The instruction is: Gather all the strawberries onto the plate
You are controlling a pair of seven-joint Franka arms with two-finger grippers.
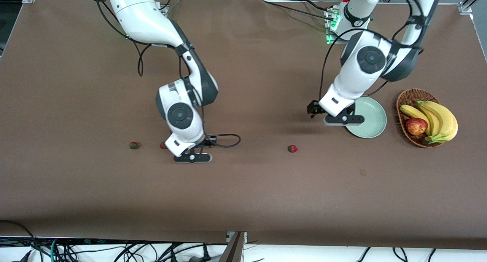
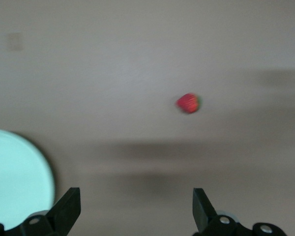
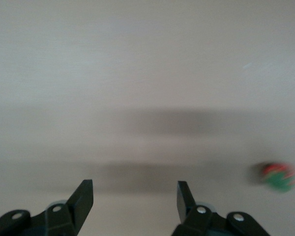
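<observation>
Mint-green and bare, the plate (image 1: 371,121) holds no fruit as far as the front view shows, though the left arm covers part of it; the collecting has not begun in any way that counts. All three strawberries lie on the brown table (image 1: 243,193), well apart from the plate. One strawberry (image 1: 292,148) sits between the two arms, nearer to the front camera than the plate. A second strawberry (image 1: 134,145) lies toward the right arm's end of the table, and a third strawberry (image 1: 163,145) peeks out just beside the right arm's wrist.

Each is a tiny roundish red fruit with a green leafy top, far smaller than the plate.

Over the plate's edge the left gripper (image 2: 136,206) hovers, fingers spread wide and empty, the middle strawberry showing ahead of it. Close above the table, beside the third strawberry, the right gripper (image 3: 135,199) has its fingers parted with nothing between them.

Every berry is left to pick and carry. A wicker basket (image 1: 409,102) with bananas (image 1: 437,119) and an apple (image 1: 416,126) stands beside the plate.
</observation>
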